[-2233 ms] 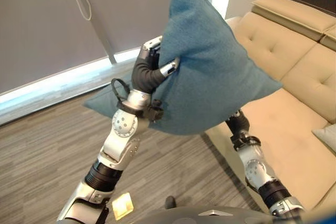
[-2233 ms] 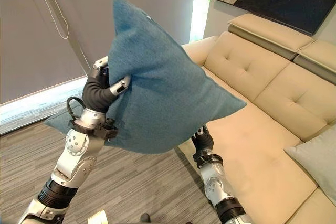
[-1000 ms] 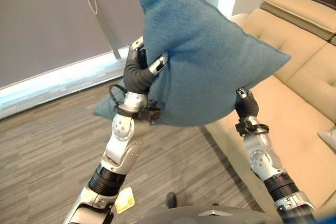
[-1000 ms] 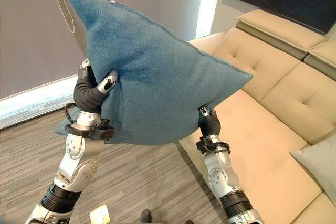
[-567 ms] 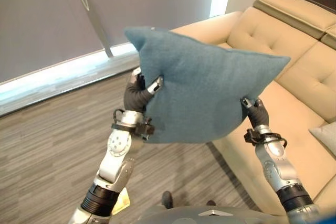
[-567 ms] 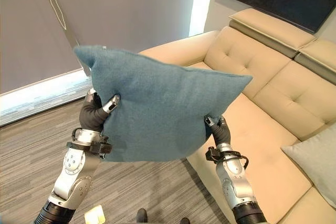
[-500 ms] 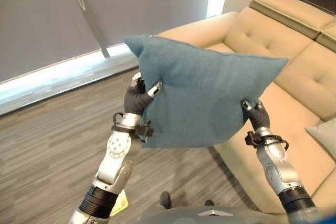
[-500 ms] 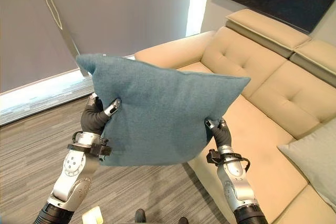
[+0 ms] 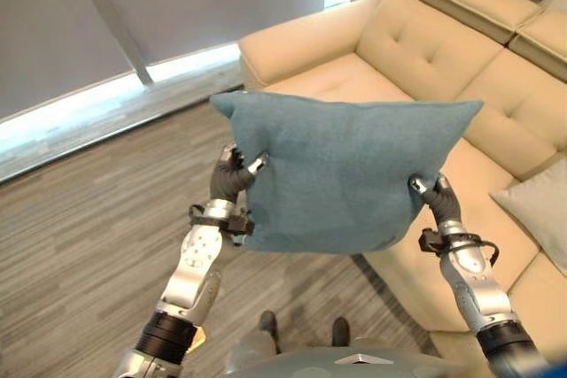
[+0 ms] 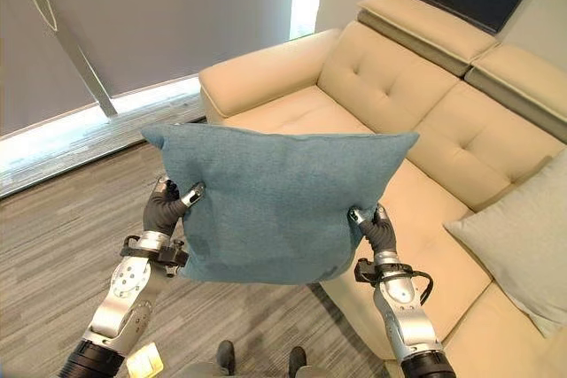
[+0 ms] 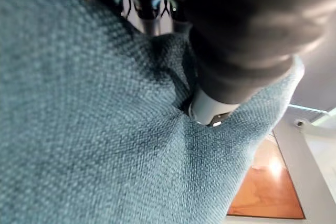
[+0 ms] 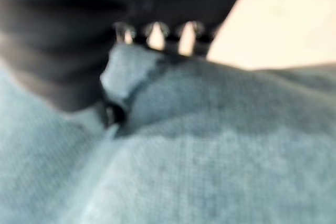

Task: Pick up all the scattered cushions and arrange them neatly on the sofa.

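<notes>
A square teal cushion (image 9: 345, 174) hangs level in the air in front of the beige sofa (image 9: 416, 50), held flat between both hands. My left hand (image 9: 232, 179) pinches its left edge, thumb on the front and fingers behind. On the opposite edge my right hand (image 9: 436, 196) grips the same way. In the left wrist view the teal cloth (image 11: 89, 129) bunches under the thumb (image 11: 210, 111). The right wrist view shows the cushion's fabric (image 12: 220, 150) folded against that hand. A grey cushion (image 10: 523, 236) leans on the sofa seat at the right.
The sofa's armrest (image 10: 257, 73) lies beyond the teal cushion, its seat (image 10: 425, 210) open to the right of it. Grey wood floor (image 9: 80, 236) spreads to the left. A grey roller blind (image 10: 151, 6) covers the window behind.
The teal cushion has been turned from a tilted, corner-up pose to level and lowered. The camera has tipped down, showing more of the sofa and the grey cushion.
</notes>
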